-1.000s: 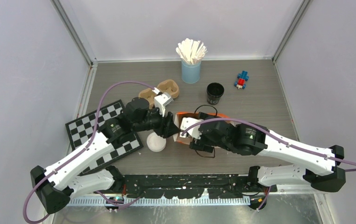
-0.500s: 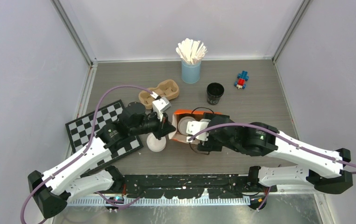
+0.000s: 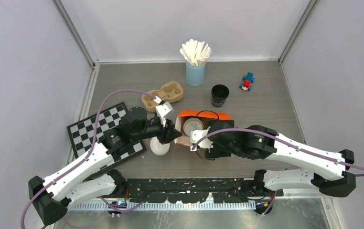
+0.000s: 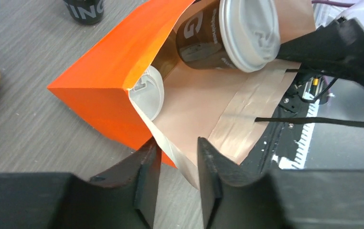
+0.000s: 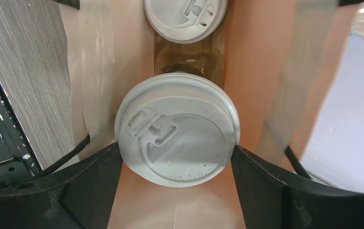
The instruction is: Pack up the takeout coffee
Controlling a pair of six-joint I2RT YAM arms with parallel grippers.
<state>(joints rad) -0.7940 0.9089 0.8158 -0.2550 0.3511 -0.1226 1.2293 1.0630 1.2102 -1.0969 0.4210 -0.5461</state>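
In orange bag (image 4: 99, 90), cup (image 5: 177, 138) between right jaws

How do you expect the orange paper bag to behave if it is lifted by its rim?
The orange bag looks like thin paper, its lip crumpled between the left fingers, so it would probably flex. With one cup inside and the held cup at its mouth, it may sag.

A grey table (image 3: 266, 105) carries a checkerboard (image 3: 87, 126), a cardboard cup carrier (image 3: 163, 93), a blue cup of stirrers (image 3: 195, 73), an open black cup (image 3: 219, 96), a toy (image 3: 247, 82), a white lid (image 3: 159, 148) and an orange bag (image 3: 204, 115).
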